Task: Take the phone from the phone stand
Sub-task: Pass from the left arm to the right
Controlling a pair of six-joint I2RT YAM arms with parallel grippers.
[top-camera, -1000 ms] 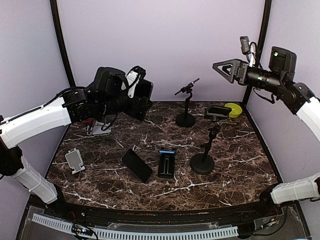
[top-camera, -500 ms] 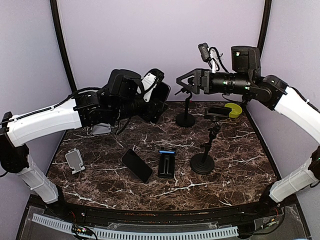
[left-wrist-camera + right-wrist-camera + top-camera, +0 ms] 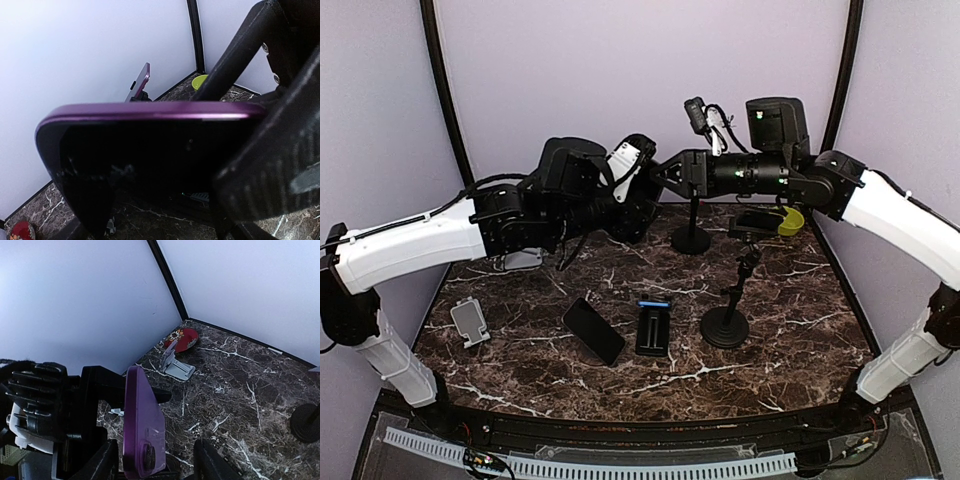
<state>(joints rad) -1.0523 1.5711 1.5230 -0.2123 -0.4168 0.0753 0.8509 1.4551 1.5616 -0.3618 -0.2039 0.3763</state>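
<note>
A purple phone (image 3: 142, 425) hangs upright in mid-air above the back of the table, and my left gripper (image 3: 632, 200) is shut on its two edges. In the left wrist view its dark screen (image 3: 150, 150) fills the frame between the fingers. My right gripper (image 3: 667, 176) has come in from the right. Its jaws stand open around the phone's camera end, with a gap showing beside the right finger (image 3: 210, 460). A grey folding phone stand (image 3: 176, 366) sits empty on the marble at the back left. A tall tripod stand (image 3: 725, 325) carries another phone (image 3: 758, 222).
A black phone (image 3: 593, 330) and a black slab with a blue end (image 3: 653, 328) lie flat at the front middle. A small grey stand (image 3: 470, 320) sits front left. A second tripod stand (image 3: 691, 238) stands at the back, with a yellow-green dish (image 3: 786, 220) to its right and a red dish (image 3: 182, 340) in the back left corner.
My right arm swung from the far right over to the left gripper, and its jaws narrowed around the phone. My left arm carried the phone a little to the right.
</note>
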